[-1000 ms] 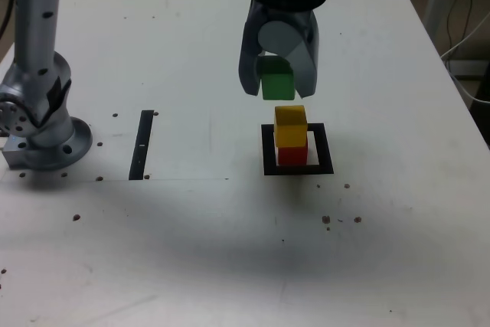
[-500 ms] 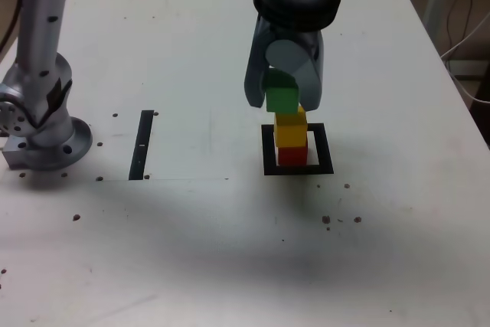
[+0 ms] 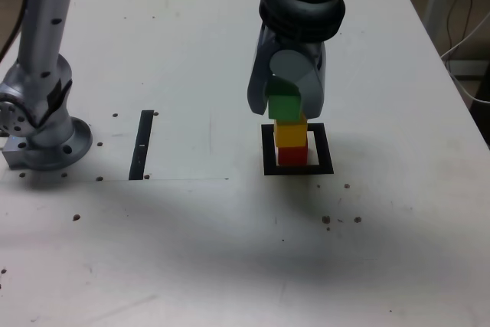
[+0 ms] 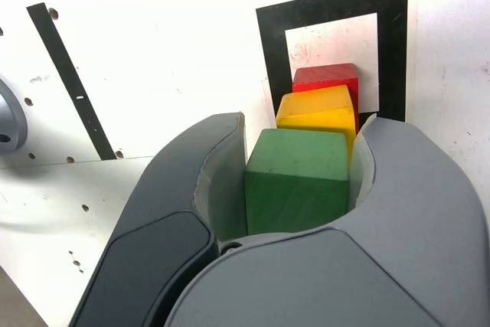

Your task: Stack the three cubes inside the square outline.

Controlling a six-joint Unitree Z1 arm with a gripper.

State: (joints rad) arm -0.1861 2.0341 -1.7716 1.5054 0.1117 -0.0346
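End effector [image 3: 285, 105] jaws grip a green cube [image 3: 284, 107] above a yellow cube [image 3: 291, 134], which rests on a red cube [image 3: 292, 156] inside a black square outline [image 3: 325, 149] on a white tabletop [image 3: 184, 250]. In the exterior view, the green cube's lower edge overlaps the yellow one; whether the two touch cannot be told. Placing the third cube appears to be the step in hand, with two blocks already stacked. In the exterior view, the green cube sits slightly toward the left of the yellow cube, so its alignment, in depth as well, deserves a check before the final drop in height. A slow, straight descent with the base kept level would suit the narrow column; sideways pressure could slide the yellow cube or topple the pair. Once the faces meet squarely, the jaws should part gently and evenly, then rise straight up, clear of the cube's sides.
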